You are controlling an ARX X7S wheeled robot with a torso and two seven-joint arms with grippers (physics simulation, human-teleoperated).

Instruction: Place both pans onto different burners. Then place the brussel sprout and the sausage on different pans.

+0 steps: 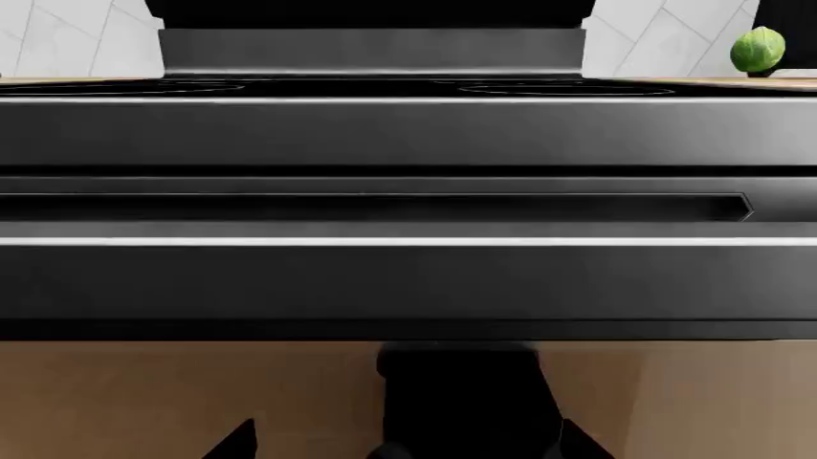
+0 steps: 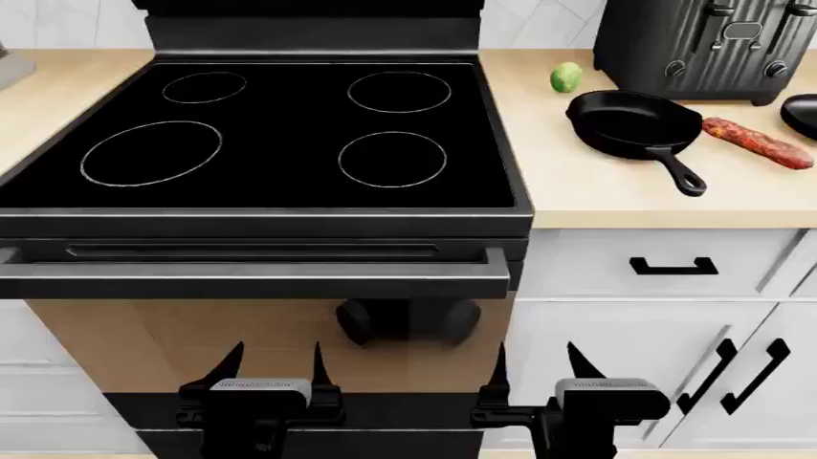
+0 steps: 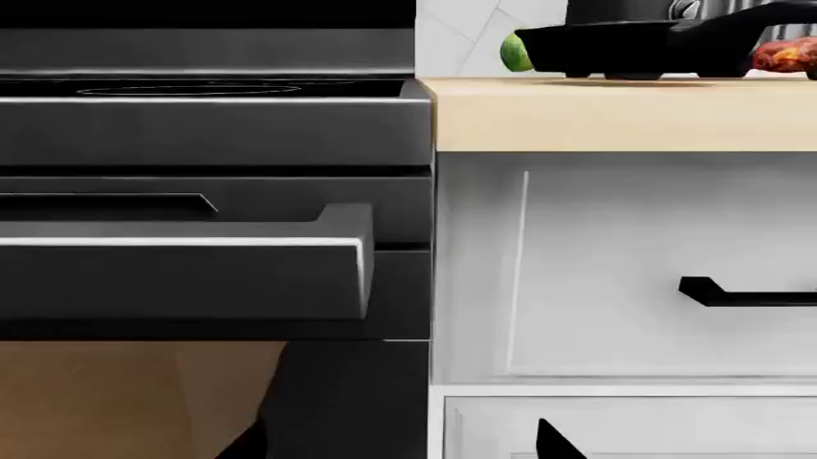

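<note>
Hanging low by oven door (image 2: 255, 335) | L claw (image 2: 271, 365) spread | R claw (image 2: 537, 364) spread, both empty

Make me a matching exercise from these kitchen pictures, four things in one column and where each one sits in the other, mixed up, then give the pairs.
Things:
1. brussel sprout
2. sausage
3. cast-iron pan
4. left gripper

Places:
A. low in front of the oven door, jaws open
B. on the counter, between the sprout and the sausage
C. on the counter, right of the pan's bowl, near the toaster
D. on the counter near the stove's back right corner

Pairs: 1-D, 2-C, 3-B, 4-A
</note>
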